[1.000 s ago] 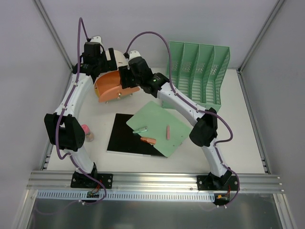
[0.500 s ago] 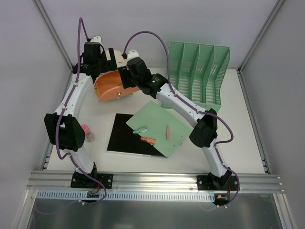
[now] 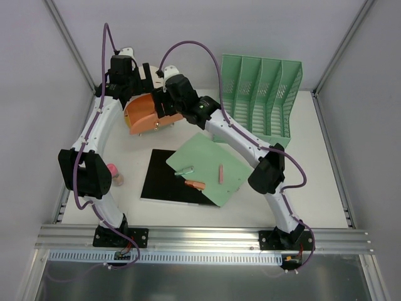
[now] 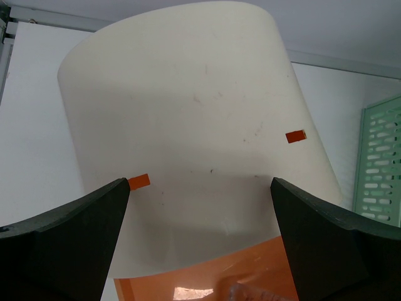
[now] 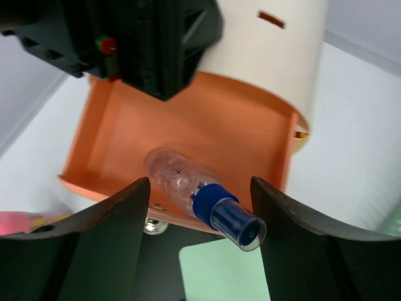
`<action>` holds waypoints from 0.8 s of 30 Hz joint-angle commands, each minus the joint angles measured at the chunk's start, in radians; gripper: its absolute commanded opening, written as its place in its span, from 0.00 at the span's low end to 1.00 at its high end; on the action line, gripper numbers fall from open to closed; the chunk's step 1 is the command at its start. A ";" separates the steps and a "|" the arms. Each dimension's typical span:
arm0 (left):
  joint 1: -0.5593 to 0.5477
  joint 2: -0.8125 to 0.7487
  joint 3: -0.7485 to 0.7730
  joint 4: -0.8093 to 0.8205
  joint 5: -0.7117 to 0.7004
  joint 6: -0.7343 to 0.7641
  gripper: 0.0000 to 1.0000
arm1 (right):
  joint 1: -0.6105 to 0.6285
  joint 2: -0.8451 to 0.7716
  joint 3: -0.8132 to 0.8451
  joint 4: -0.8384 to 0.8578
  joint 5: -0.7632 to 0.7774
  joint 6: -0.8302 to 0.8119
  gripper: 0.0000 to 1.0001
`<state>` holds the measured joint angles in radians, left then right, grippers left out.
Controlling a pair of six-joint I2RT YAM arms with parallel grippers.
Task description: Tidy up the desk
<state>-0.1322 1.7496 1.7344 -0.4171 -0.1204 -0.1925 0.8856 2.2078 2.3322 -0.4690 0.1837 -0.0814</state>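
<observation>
On the white desk (image 3: 313,182), a cream cylindrical organizer (image 3: 149,74) stands at the back left with its orange drawer (image 3: 143,114) pulled open. My left gripper (image 3: 133,78) is open; in the left wrist view (image 4: 200,188) its jaws stand wide apart against the cream body (image 4: 188,113), and I cannot tell whether they touch it. My right gripper (image 3: 163,103) hovers open over the drawer (image 5: 188,132). A clear spray bottle (image 5: 178,175) with a blue cap (image 5: 229,219) lies between the jaws (image 5: 200,188) without touching them, its cap jutting over the drawer's front edge.
A green file rack (image 3: 263,94) stands at the back right. A green sheet (image 3: 210,157) overlaps a black sheet (image 3: 163,182); an orange pen (image 3: 195,184), a pink stick (image 3: 220,172) and a small pale item (image 3: 183,169) lie on them. A pink object (image 3: 113,170) sits by the left arm.
My right gripper has shifted a little left and back over the orange drawer. The left arm and the items on the sheets have not moved.
</observation>
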 commanded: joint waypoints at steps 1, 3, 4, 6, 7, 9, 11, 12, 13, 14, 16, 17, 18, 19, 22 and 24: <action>-0.010 -0.024 -0.013 -0.035 -0.010 0.025 0.99 | 0.012 0.016 0.012 0.078 -0.143 0.052 0.70; -0.010 -0.025 -0.016 -0.035 -0.010 0.025 0.99 | 0.012 0.021 0.010 0.104 -0.171 0.078 0.70; -0.010 -0.025 -0.016 -0.034 -0.010 0.027 0.99 | 0.010 0.024 0.010 0.113 -0.218 0.078 0.70; -0.010 -0.025 -0.016 -0.032 -0.010 0.027 0.99 | 0.012 0.036 0.010 0.141 -0.257 0.121 0.70; -0.010 -0.025 -0.016 -0.034 -0.009 0.025 0.99 | 0.013 0.041 0.012 0.145 -0.285 0.127 0.70; -0.010 -0.025 -0.016 -0.034 -0.007 0.027 0.99 | 0.012 0.050 0.018 0.150 -0.290 0.138 0.70; -0.010 -0.027 -0.016 -0.035 -0.009 0.027 0.99 | 0.012 0.053 0.013 0.139 -0.260 0.132 0.70; -0.010 -0.027 -0.016 -0.035 -0.010 0.028 0.99 | 0.012 0.052 0.013 0.130 -0.248 0.126 0.70; -0.010 -0.027 -0.016 -0.035 -0.012 0.030 0.99 | 0.012 0.049 0.013 0.122 -0.207 0.111 0.70; -0.010 -0.028 -0.016 -0.034 -0.012 0.030 0.99 | 0.012 0.046 0.012 0.113 -0.190 0.103 0.70; -0.010 -0.027 -0.016 -0.034 -0.012 0.028 0.99 | 0.012 0.030 0.004 0.098 -0.109 0.082 0.70; -0.010 -0.027 -0.016 -0.034 -0.010 0.028 0.99 | 0.012 0.021 -0.003 0.101 -0.087 0.054 0.70; -0.010 -0.027 -0.016 -0.034 -0.009 0.027 0.99 | 0.013 0.015 -0.019 0.102 -0.048 0.040 0.71; -0.010 -0.027 -0.016 -0.032 -0.010 0.027 0.99 | 0.015 0.000 -0.025 0.107 -0.038 0.013 0.74; -0.009 -0.027 -0.018 -0.034 -0.012 0.030 0.99 | 0.015 -0.014 -0.031 0.116 -0.015 -0.027 0.76; -0.010 -0.024 -0.018 -0.034 -0.012 0.030 0.99 | 0.015 -0.040 -0.057 0.141 -0.004 -0.052 0.76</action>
<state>-0.1322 1.7496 1.7344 -0.4175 -0.1207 -0.1902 0.8928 2.2528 2.3024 -0.3405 0.1154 -0.0566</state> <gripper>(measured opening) 0.989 0.755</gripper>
